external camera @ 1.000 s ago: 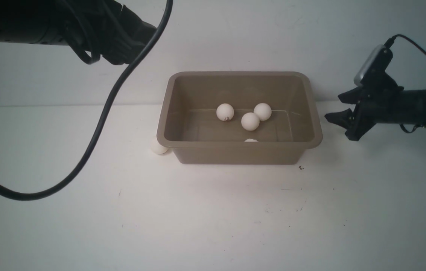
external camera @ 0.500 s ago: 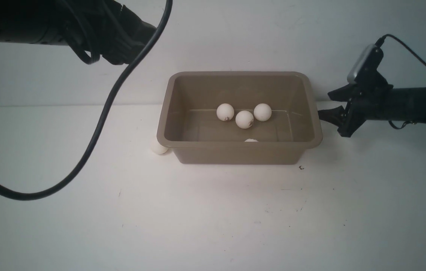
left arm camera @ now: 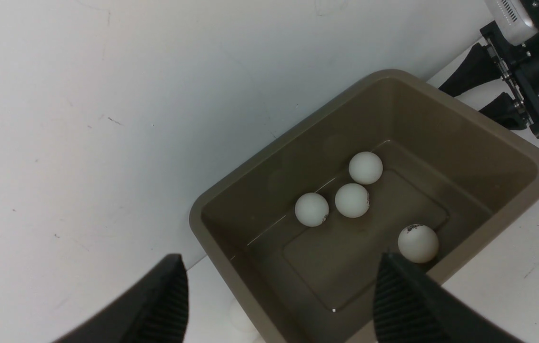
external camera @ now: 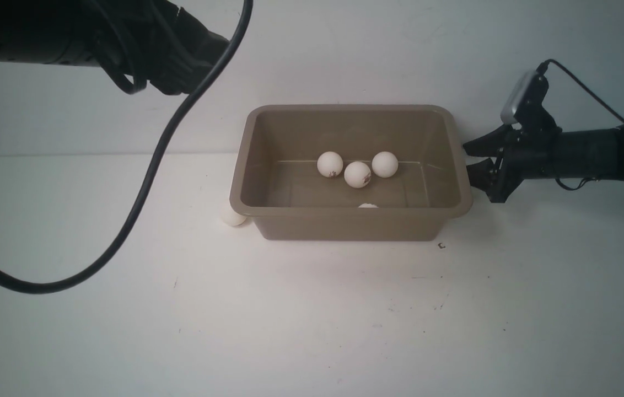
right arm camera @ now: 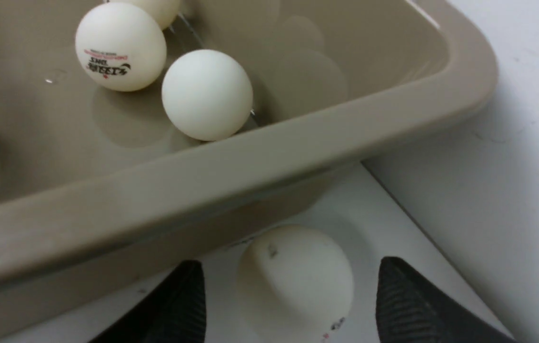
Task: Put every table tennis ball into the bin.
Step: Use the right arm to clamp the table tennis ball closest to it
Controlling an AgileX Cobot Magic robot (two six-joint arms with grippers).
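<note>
The taupe bin (external camera: 350,226) stands at the table's middle back. Inside it, three table tennis balls (external camera: 358,174) cluster together, and a fourth (external camera: 367,205) peeks over the near wall. Another ball (external camera: 233,216) lies on the table against the bin's left near corner. My right gripper (external camera: 469,158) is open, low beside the bin's right wall. In the right wrist view a ball (right arm camera: 298,281) rests on the table between its fingertips, untouched; the front view hides that ball. My left gripper (left arm camera: 279,286) hangs open and empty high over the bin's left end.
A thick black cable (external camera: 141,198) loops from the left arm down across the left side of the table. The back wall rises just behind the bin. A small dark speck (external camera: 441,246) lies near the bin's right front corner.
My right gripper has moved left and down to the bin's right wall. One ball in the bin rolled left and settled between the other two. The left arm stayed still.
</note>
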